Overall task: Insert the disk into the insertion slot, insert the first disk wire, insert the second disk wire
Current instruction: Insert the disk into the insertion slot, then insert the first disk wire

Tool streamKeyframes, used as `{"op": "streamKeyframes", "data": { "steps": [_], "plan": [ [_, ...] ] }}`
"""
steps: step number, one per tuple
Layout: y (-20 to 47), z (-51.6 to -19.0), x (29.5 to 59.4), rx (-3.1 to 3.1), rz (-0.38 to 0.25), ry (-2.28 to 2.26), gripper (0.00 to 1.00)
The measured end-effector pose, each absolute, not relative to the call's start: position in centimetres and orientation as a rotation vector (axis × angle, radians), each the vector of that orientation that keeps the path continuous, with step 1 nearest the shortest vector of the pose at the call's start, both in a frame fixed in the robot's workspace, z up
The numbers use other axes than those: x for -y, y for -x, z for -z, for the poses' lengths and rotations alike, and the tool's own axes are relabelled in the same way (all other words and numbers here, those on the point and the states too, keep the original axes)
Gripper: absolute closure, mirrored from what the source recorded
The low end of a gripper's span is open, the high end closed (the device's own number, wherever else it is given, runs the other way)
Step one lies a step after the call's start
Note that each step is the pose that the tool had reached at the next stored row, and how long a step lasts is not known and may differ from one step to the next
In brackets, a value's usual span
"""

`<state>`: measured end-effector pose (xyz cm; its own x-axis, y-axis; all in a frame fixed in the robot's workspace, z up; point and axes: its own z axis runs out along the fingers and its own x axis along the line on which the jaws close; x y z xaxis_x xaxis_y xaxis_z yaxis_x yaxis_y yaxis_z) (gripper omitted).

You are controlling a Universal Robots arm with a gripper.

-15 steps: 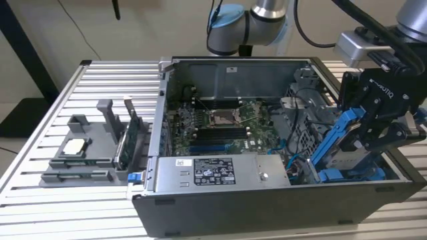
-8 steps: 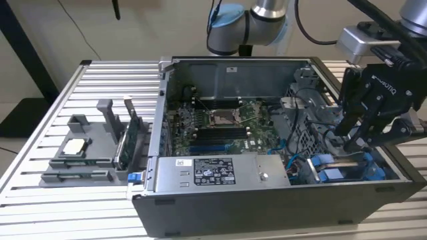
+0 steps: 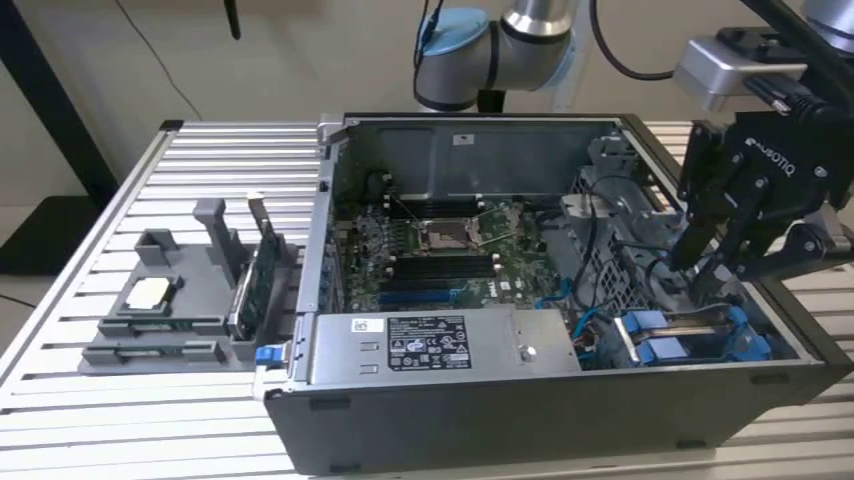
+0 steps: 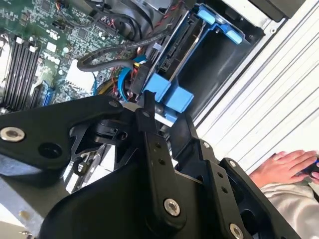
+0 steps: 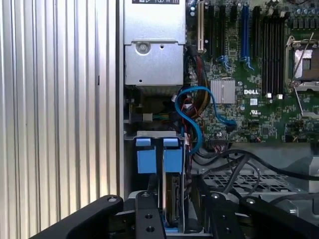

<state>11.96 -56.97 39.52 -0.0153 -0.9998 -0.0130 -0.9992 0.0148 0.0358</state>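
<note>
One silver-and-blue robot arm (image 3: 514,40) comes down from the top of the exterior view and bends towards that view's right. Its single black tool (image 3: 717,268) points down into the near corner of one open black computer case (image 3: 534,420). The case lies on a ribbed aluminium bench (image 3: 80,420).

The tool's two black fingers (image 5: 147,219) stand parted, and I see nothing clamped between them.

Just below the tool, the one flat silver-grey disk (image 5: 173,201) stands on edge in its bright blue plastic carrier. It is seated inside the grey metal insertion slot (image 4: 214,69), which has blue rails. In the first wrist view the disk's edge runs between the two fingers, and two square blue tabs (image 5: 158,155) sit side by side at its end.

One flat blue cable (image 5: 192,117) loops beside the slot, near thick black cables (image 4: 119,50). I cannot tell whether any of them is plugged into the disk.

Inside the case lie one green motherboard (image 3: 441,250) and one silver power supply box (image 3: 434,345). Towards the exterior view's left, one grey plastic holder (image 3: 167,300) stands on the bench. In the second wrist view, one person's hand (image 4: 279,167) rests beside the case.
</note>
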Motion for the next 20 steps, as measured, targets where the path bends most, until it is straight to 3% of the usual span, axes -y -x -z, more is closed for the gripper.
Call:
{"op": "streamKeyframes", "data": {
  "steps": [20],
  "plan": [
    [-11.96,-39.29,56.17,2.255,0.082,-2.258,0.60]
  ]
}}
